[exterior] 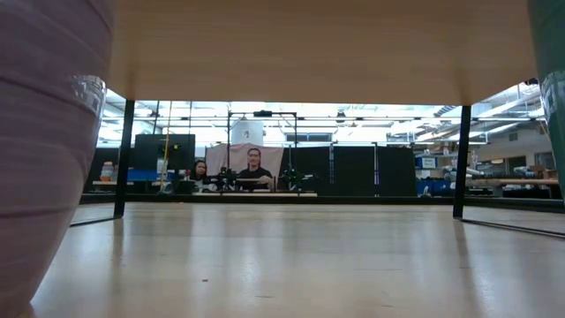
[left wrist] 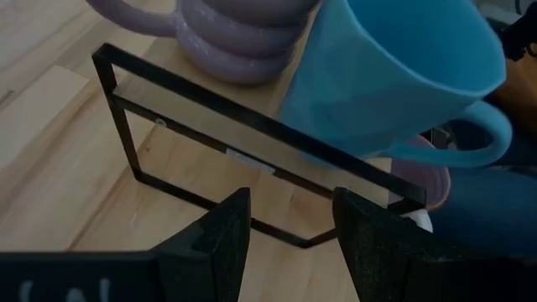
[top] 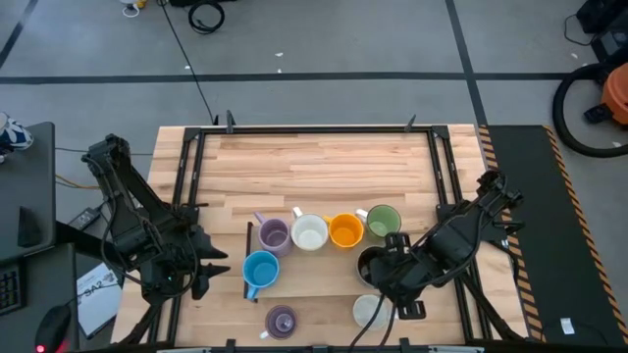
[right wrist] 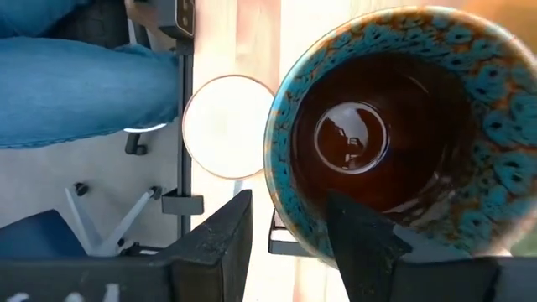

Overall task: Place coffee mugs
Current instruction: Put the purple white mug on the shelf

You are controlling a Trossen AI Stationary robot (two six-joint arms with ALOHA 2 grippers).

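Standing in a mid-table row are the lavender point(top: 274, 235), white point(top: 310, 233), orange point(top: 345, 230) and green mugs point(top: 383, 222). Right gripper point(top: 385, 263) straddles the dark brown mug's point(right wrist: 394, 134) rim, fingers apart; left gripper point(top: 204, 267) waits parted beside the light blue mug point(top: 260, 270). Two remain unplaced, seemingly.

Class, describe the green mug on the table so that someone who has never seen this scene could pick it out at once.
On the wooden table, find the row of four mugs across the middle. The green mug stands at the row's right end, just past the orange mug and close to the right arm. It is the only green one.
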